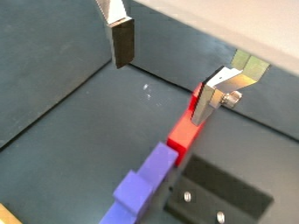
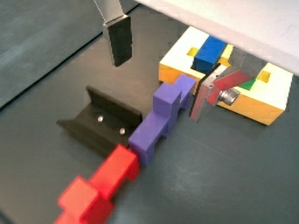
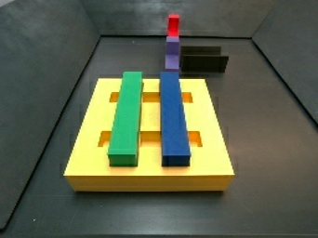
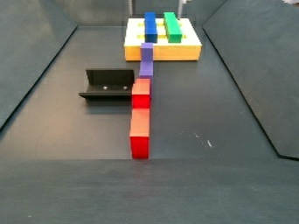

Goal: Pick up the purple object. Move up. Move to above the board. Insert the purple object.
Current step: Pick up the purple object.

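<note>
The purple object (image 2: 163,114) lies on the dark floor in a line between the yellow board (image 2: 264,107) and a long red block (image 2: 103,182). It also shows in a wrist view (image 1: 145,180) and in both side views (image 3: 170,52) (image 4: 146,64). The board (image 3: 87,139) (image 4: 163,53) carries a blue bar (image 3: 174,116) and a green bar (image 3: 125,116). My gripper (image 1: 162,94) (image 2: 159,87) hangs above the purple object, open and empty, fingers wide apart. One finger (image 2: 205,94) is beside the piece near the board. The gripper's fingertips show at the top edge of one side view.
The fixture (image 4: 107,83) (image 2: 100,122) (image 3: 205,61) (image 1: 222,198) stands on the floor right beside the purple object. The red block (image 4: 140,118) (image 1: 184,133) (image 3: 173,25) runs on from the purple object away from the board. Dark walls enclose the floor.
</note>
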You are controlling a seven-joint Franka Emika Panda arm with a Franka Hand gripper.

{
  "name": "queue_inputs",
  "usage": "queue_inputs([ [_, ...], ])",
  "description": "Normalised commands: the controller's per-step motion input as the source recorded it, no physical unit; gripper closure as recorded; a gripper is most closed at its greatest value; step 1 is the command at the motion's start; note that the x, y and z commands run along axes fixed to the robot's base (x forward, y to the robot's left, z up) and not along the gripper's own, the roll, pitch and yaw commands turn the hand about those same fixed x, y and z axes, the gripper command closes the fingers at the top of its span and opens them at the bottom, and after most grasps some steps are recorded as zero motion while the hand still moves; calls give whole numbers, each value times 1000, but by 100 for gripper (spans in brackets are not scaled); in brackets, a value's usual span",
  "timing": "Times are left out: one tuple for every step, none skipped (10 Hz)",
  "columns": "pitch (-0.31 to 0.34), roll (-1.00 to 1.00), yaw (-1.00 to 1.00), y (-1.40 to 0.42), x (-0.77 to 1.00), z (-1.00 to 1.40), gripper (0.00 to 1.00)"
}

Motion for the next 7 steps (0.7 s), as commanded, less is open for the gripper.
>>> queue_inputs([
  [110, 29, -614, -280, 257, 0, 0],
  [116, 0, -700, -257, 180, 0, 0],
  [134, 0, -737, -240, 131, -14, 0],
  [150, 0, -746, -226, 89, -40, 0],
  [187, 6, -791, -203, 0, -74, 0],
  [161, 3, -843, -203, 0, -77, 0],
  [99, 3, -920, -183, 0, -109, 0],
])
